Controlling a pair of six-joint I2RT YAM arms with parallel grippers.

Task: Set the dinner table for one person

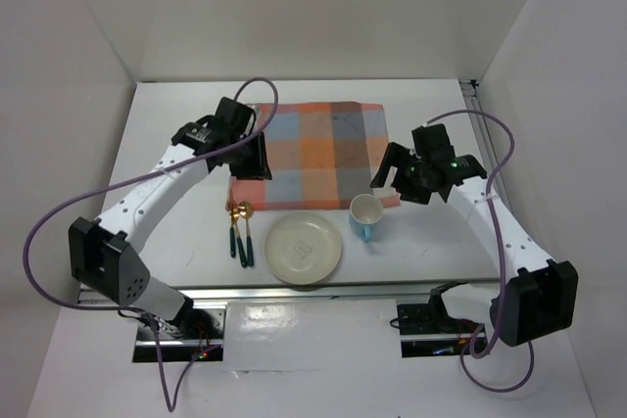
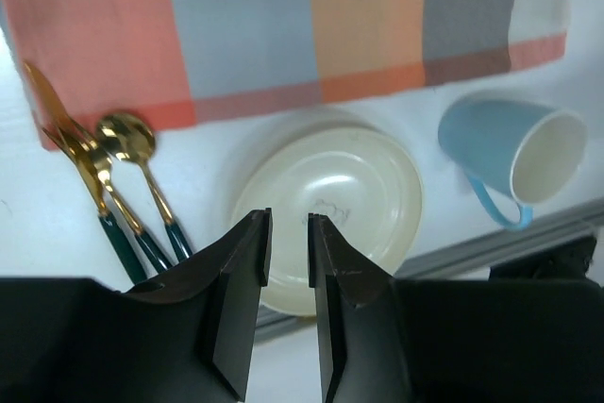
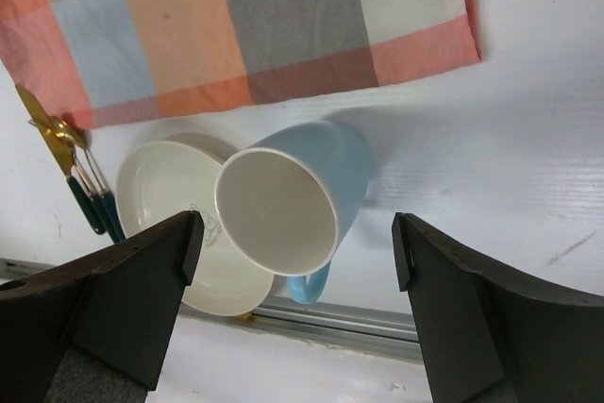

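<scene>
The white dinner table (image 1: 441, 105) bears an orange-and-blue-grey checked cloth (image 1: 323, 149), spread flat. Near its front edge stand a cream plate (image 1: 304, 248) and a light-blue mug (image 1: 366, 213), upright. Gold cutlery with dark green handles (image 1: 240, 232) lies left of the plate. My left gripper (image 1: 259, 165) hovers over the cloth's near-left corner; in the left wrist view (image 2: 289, 224) its jaws stand a narrow gap apart, empty. My right gripper (image 1: 385, 176) hangs wide open above the mug (image 3: 293, 200), and its fingers frame it in the right wrist view (image 3: 294, 233).
A metal rail (image 1: 323, 293) runs along the table's near edge, just in front of the plate (image 2: 330, 205) and mug (image 2: 510, 153). White walls enclose the table on the left, back and right. Purple cables loop from both arms.
</scene>
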